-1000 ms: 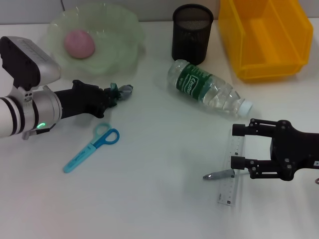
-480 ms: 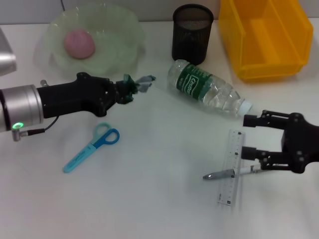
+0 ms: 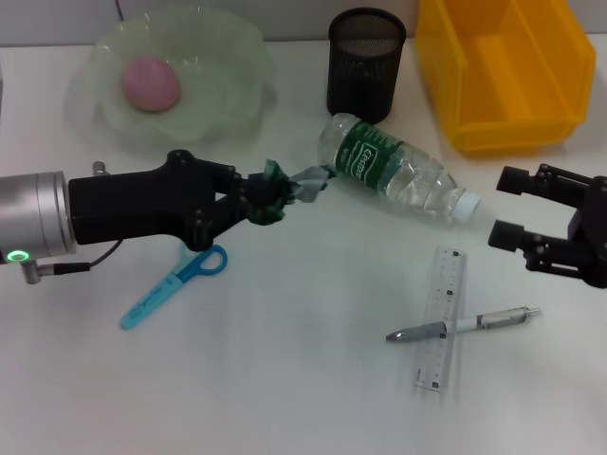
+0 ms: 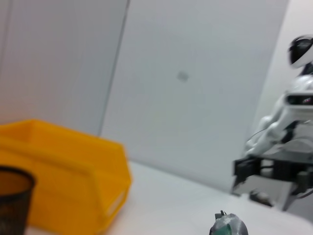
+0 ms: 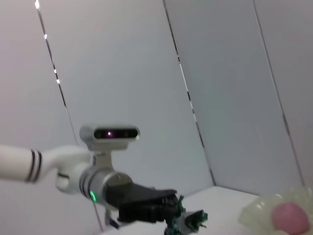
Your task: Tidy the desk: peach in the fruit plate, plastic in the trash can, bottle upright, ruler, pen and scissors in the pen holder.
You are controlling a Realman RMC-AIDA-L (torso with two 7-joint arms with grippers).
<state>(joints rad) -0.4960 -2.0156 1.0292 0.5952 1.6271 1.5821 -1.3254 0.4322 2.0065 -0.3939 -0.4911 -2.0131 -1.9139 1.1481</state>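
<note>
My left gripper (image 3: 264, 201) is shut on a crumpled green and grey piece of plastic (image 3: 294, 184) and holds it above the table, just left of the lying water bottle (image 3: 396, 177). The plastic also shows in the left wrist view (image 4: 228, 225) and the right wrist view (image 5: 188, 219). My right gripper (image 3: 512, 206) is open and empty, right of the bottle's cap. The pink peach (image 3: 150, 82) lies in the green fruit plate (image 3: 232, 85). The ruler (image 3: 441, 318) and pen (image 3: 463, 325) lie crossed at front right. The blue scissors (image 3: 175, 282) lie at front left. The black mesh pen holder (image 3: 366, 63) stands at the back.
A yellow bin (image 3: 505, 68) stands at the back right, next to the pen holder; it also shows in the left wrist view (image 4: 63, 178). The bottle lies between my two grippers.
My left gripper has carried the plastic to the right, from near the fruit plate to beside the bottle. My right gripper has drawn back to the right, away from the ruler and pen.
</note>
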